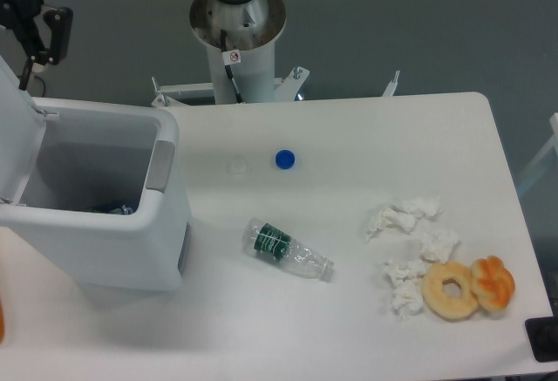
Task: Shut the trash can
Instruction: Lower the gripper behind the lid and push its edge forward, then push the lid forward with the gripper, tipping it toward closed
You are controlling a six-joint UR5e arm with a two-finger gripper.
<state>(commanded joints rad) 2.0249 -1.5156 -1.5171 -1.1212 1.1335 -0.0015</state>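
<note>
The trash can (pixel 105 241) stands at the table's left edge, a big white boxy bin with a grey latch (pixel 159 165) on its rim. It is open: its lid (pixel 16 132) stands up at the far left, and some rubbish shows at the bottom. My gripper (pixel 39 57) hangs at the top left corner, above and behind the raised lid's top edge. Its black fingers (pixel 56 32) stand apart, open, with nothing between them. I cannot tell whether a finger touches the lid.
A crushed plastic bottle (pixel 288 251) lies mid-table, with a blue cap (pixel 284 159) behind it. Crumpled tissues (pixel 410 241), a bagel (pixel 451 290) and a pastry (pixel 493 283) lie at the right. The arm's base (pixel 237 23) stands behind the table.
</note>
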